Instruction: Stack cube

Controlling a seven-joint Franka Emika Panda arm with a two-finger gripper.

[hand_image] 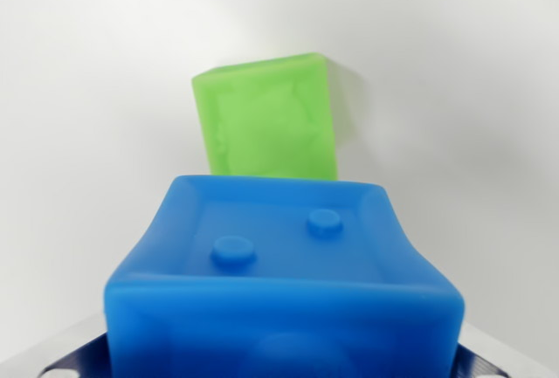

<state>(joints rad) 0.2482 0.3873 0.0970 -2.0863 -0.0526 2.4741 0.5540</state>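
A blue cube (279,256) fills the lower half of the wrist view, very close to the camera, with two round studs on its upward face. My gripper (279,365) is shut on it; only the finger parts (61,356) at the bottom corners show, pressed against the cube's sides. Beyond the blue cube, a translucent green cube (266,120) lies on the white surface, slightly rotated. Its lower edge is hidden behind the blue cube. Whether the blue cube rests on the surface or hangs above it cannot be told.
A plain white surface (454,64) surrounds both cubes. The green cube casts a faint shadow (354,107) to the wrist view's right.
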